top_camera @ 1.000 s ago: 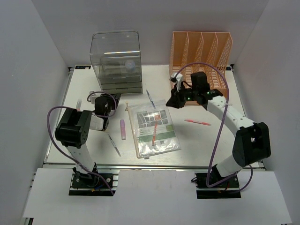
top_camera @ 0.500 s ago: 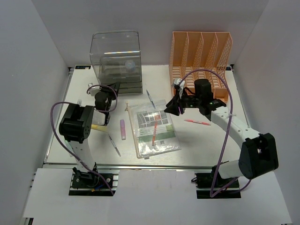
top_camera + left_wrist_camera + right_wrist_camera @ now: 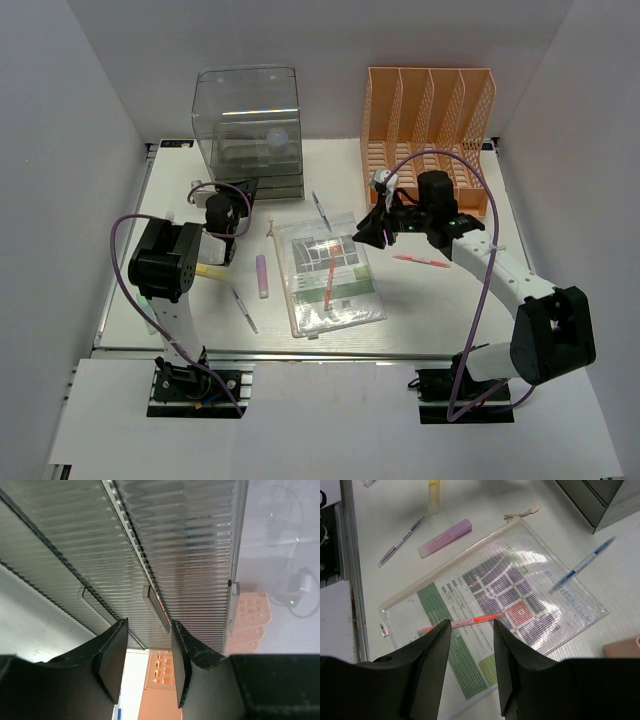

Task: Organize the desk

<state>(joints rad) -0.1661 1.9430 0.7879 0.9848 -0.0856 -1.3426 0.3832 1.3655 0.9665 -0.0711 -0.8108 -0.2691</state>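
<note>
The white desk (image 3: 440,300) holds a clear mesh zip pouch (image 3: 345,300) with a printed sheet inside and a red pen (image 3: 328,283) lying on it. My right gripper (image 3: 372,228) hovers open and empty over the pouch's far right corner; in the right wrist view (image 3: 471,665) the red pen (image 3: 470,621) lies just beyond its fingertips. My left gripper (image 3: 228,195) is open and empty, close in front of the clear drawer box (image 3: 245,130). In the left wrist view (image 3: 147,660) a ribbed drawer handle (image 3: 157,607) stands just ahead of the jaws.
An orange file rack (image 3: 430,120) stands at the back right. Loose on the desk: a pink highlighter (image 3: 262,276), a clear pen (image 3: 243,310), a yellow highlighter (image 3: 208,270), a blue pen (image 3: 320,210) and a pink pen (image 3: 420,261).
My left gripper has moved away from me toward the drawer box. My right gripper has barely moved.
</note>
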